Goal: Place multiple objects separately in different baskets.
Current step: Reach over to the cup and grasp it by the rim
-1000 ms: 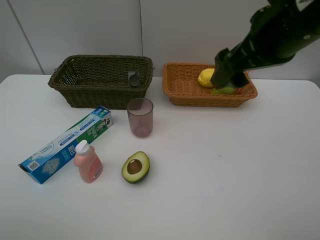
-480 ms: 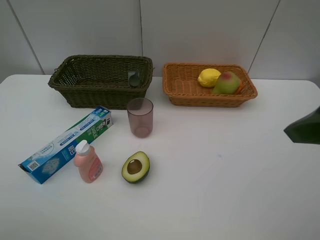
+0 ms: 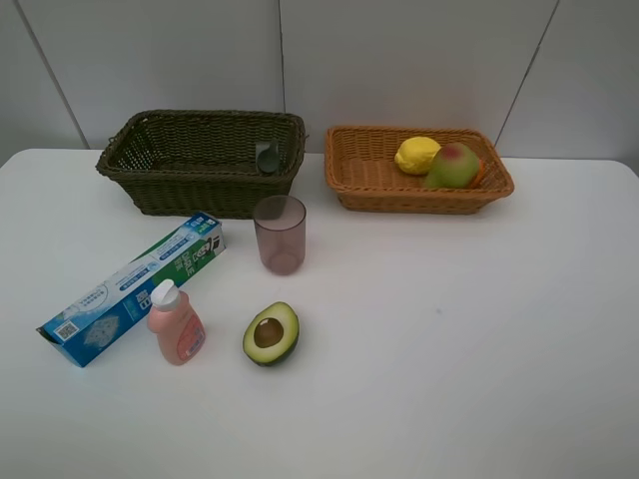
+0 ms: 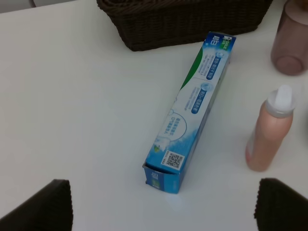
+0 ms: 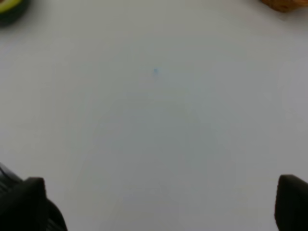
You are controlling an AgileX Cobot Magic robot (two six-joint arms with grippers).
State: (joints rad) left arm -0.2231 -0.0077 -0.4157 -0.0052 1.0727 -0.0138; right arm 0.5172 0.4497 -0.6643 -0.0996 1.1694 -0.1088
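Left claw gapes wide, holding nothing, over the table. The box lies just ahead of its tips, the bottle beside that, the cup and dark basket beyond. Right claw is equally wide and empty; the avocado and tan basket, holding lemon and pear, lie well apart from it.

You have lemon, pear touching in tan basket, olive basket beside. In front: cup upright, toothpaste box flat, pump bottle standing, halved avocado pit-side up.
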